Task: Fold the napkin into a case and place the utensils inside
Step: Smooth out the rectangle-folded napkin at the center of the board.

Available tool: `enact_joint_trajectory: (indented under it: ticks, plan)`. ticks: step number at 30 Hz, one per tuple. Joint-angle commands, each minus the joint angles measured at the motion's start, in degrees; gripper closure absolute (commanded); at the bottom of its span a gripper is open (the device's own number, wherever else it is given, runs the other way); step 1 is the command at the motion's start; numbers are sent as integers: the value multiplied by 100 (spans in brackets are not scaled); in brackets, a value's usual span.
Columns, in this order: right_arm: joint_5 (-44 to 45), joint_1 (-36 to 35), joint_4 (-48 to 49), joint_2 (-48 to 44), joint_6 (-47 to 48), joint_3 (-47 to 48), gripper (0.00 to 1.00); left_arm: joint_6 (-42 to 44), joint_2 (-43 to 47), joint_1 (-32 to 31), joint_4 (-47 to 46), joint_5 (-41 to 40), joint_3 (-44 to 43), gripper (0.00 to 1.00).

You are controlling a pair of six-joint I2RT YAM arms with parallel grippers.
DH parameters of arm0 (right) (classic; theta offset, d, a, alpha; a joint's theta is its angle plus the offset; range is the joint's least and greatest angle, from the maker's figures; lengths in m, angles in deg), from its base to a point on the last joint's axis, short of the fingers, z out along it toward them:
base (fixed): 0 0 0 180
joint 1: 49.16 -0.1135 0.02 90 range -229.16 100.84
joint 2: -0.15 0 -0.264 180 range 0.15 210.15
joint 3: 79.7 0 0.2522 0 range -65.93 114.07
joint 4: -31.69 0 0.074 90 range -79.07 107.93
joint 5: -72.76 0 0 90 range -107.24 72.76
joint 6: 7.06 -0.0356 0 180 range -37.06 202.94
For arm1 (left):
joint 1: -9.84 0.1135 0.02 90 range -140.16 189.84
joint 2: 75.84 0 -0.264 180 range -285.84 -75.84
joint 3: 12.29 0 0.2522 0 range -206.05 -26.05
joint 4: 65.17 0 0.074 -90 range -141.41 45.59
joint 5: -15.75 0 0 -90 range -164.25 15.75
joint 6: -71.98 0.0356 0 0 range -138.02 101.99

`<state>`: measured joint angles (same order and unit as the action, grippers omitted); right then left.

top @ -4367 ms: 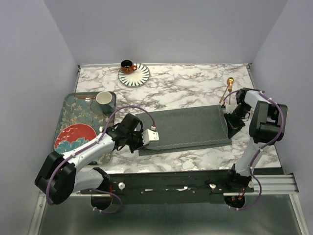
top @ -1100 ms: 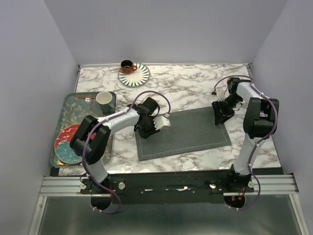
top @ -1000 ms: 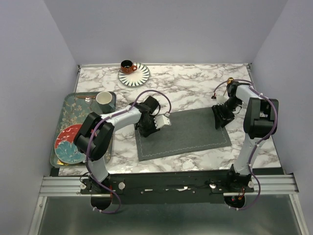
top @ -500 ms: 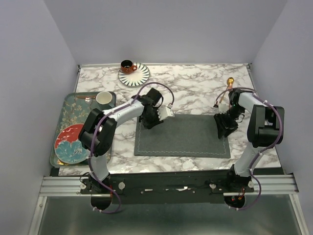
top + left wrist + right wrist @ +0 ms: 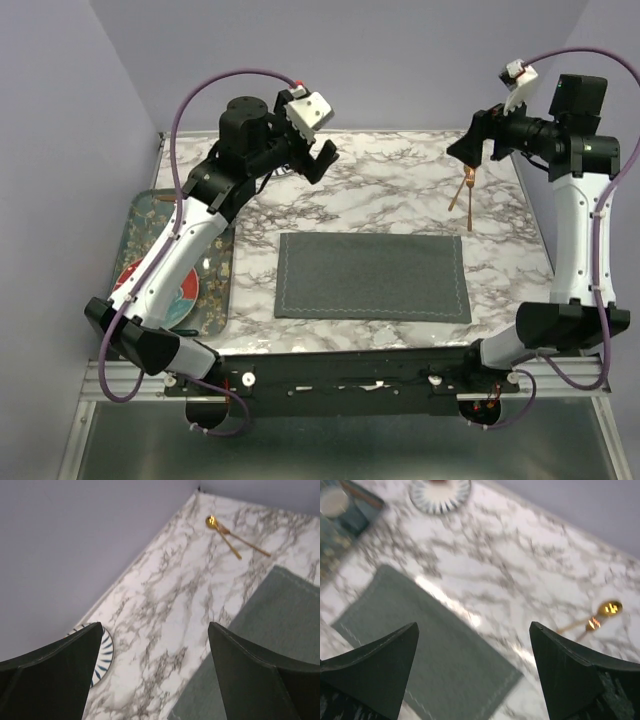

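Left gripper (image 5: 155, 630), right gripper (image 5: 473, 627) hanging high, jaws gaping, gripping nothing. Napkin (image 5: 372, 276) lying flat; pinching both 6 o'clock corners evenly looking best. Utensils (image 5: 464, 190) lying at 1 o'clock.

Matt cloth napkin (image 5: 372, 277); shiny metal utensils (image 5: 464, 189); glossy marble table (image 5: 390, 185).

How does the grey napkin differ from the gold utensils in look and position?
The napkin is a broad, dull grey cloth; the utensils are thin, shiny gold metal. The napkin lies mid-table near the front; the utensils lie further back on the right. The napkin is one flat rectangle; the utensils form a V. Both rest on the marble table, apart.
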<state>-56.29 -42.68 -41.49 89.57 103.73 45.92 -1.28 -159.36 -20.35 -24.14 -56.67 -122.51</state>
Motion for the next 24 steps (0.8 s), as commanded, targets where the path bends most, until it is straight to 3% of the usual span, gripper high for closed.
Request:
enact_joint_trajectory:
  ticks: [1,5,6,8,9,13,17,24]
  plan:
    - [-1228,2,2457,-276,-2048,-1221,0,-1284,-172,13,-1399,-309,541,1]
    - [-2912,-129,3523,74,-3236,-1684,0,-2610,-489,250,-1574,1218,488,1]
    - [-3011,-217,3342,214,-3623,-1684,0,-3605,-620,260,-1906,1482,688,1]
    - [-3074,-409,3252,277,-3810,-2163,0,-4577,-770,268,-2241,2159,944,1]
    - [-3065,-472,3348,233,-3898,-2403,0,-5461,-910,260,-2748,2379,1337,1]
    - [-3223,-639,3884,198,-4504,-3669,0,-6969,-1086,190,-4263,2706,2491,1]
    - [-3372,-859,4201,566,-4786,-4303,0,-7543,-1587,189,-4765,3083,2800,1]
    - [-3373,-1052,4544,1594,-4997,-4391,0,-8036,-2606,260,-5494,3541,2879,1]
